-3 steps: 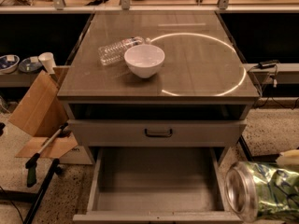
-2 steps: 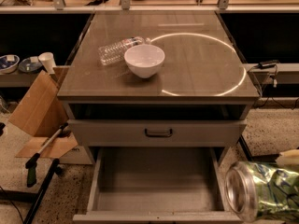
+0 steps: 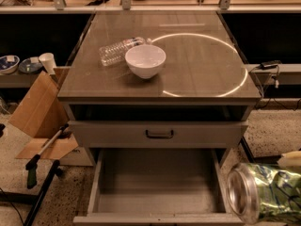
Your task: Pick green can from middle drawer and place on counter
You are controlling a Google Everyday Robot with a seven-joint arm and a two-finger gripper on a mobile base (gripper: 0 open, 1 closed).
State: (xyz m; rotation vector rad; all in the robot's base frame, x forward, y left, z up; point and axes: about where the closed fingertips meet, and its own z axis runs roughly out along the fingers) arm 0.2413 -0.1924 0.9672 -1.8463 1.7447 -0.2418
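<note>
The green can (image 3: 268,192) hangs in the air at the bottom right, close to the camera, lying on its side with a silver round end facing left. My gripper (image 3: 288,173) is at the right edge around the can; one pale finger (image 3: 291,158) shows above it. The middle drawer (image 3: 157,185) is pulled out below, and its bare grey floor holds nothing. The can is right of the drawer's right wall and well below the counter (image 3: 197,74), whose glossy top shows a bright ring reflection.
A white bowl (image 3: 145,60) and a clear plastic bottle (image 3: 120,51) lying on its side sit on the counter's left half. The upper drawer front (image 3: 160,133) with a black handle is closed. A cardboard box (image 3: 40,112) and a grabber tool (image 3: 42,154) are on the floor at left.
</note>
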